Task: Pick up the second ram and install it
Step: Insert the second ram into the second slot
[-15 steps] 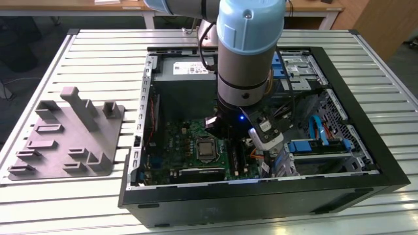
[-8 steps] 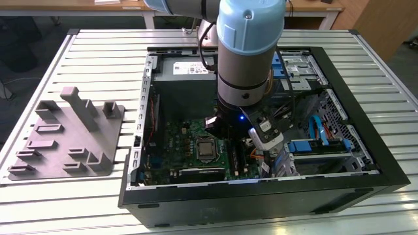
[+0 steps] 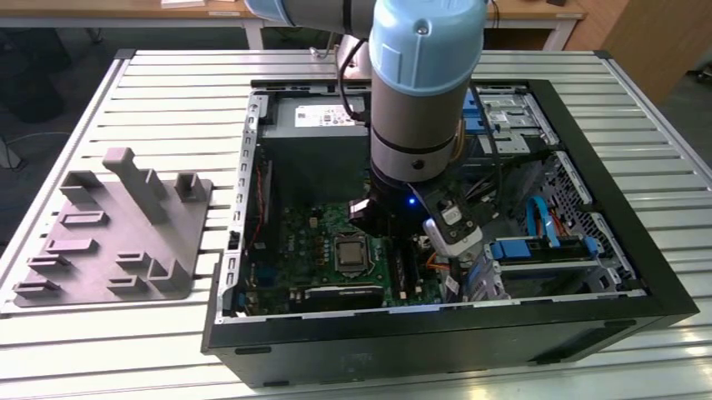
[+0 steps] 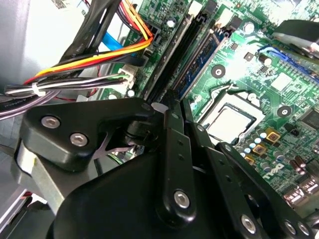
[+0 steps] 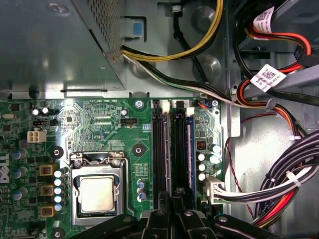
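Apparently the black metal gripper (image 5: 172, 196) hung over the long black memory slots (image 5: 178, 149). We couldn't tell its grip or spot the slim dark second ram there, so we judged square, even pressure best.

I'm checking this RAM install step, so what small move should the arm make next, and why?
Probably a slow, straight press down. In the first wrist view the gripper sits over the memory slots beside the CPU socket, in line with them, and one stick is already seated. Whether the second ram is between the fingers cannot be seen, so go gently.
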`<state>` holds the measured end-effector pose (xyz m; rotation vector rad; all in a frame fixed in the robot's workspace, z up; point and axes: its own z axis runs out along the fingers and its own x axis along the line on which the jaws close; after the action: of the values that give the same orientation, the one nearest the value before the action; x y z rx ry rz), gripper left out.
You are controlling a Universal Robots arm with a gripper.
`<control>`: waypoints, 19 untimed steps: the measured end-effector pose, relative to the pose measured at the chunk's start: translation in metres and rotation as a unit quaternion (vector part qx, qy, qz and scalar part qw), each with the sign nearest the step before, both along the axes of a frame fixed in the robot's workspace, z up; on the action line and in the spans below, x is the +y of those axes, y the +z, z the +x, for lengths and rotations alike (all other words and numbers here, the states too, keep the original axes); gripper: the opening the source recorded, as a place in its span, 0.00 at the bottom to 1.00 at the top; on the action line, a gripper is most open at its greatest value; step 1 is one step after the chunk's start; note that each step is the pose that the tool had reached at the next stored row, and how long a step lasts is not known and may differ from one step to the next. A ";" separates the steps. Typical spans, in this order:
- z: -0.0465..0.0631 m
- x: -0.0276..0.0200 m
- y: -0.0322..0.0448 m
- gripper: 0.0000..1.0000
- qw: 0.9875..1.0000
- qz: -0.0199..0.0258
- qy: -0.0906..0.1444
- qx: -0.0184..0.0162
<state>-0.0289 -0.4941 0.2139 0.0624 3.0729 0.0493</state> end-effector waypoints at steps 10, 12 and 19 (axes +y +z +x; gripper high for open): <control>0.000 0.0002 0.0020 0.14 1.000 0.001 0.000 0.000; 0.000 0.0001 0.0024 0.14 1.000 0.001 0.000 0.000; 0.000 0.0001 0.0019 0.14 1.000 0.003 0.000 0.000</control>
<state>-0.0290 -0.4941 0.2158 0.0630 3.0726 0.0599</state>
